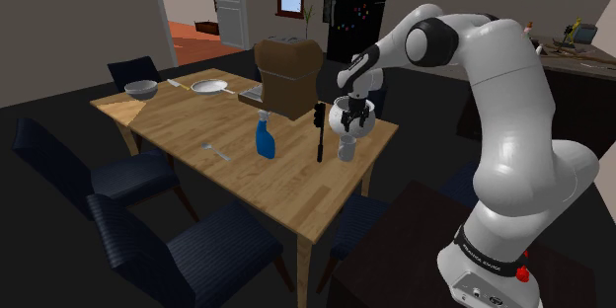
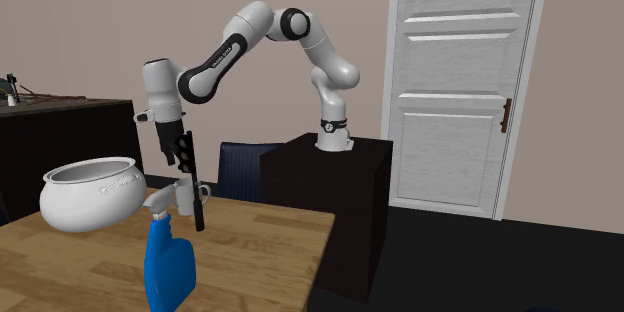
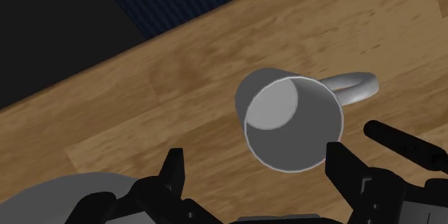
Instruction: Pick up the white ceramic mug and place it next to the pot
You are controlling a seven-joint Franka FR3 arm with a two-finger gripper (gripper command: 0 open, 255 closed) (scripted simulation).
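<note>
Where the gripper (image 3: pixel 255 154) hangs with its fingers spread wide, we note nothing clasped. Just below stands the pale grey mug (image 3: pixel 287 115), upright on the wooden table (image 3: pixel 165 108), near the white pot (image 2: pixel 90 195); farther off, a blue spray bottle (image 1: pixel 265 138).

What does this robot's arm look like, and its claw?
The arm is glossy white, rounded tubular segments with dark joints. A dark lettered band rings its base. The claw is white, with two blocky black fingers.
</note>
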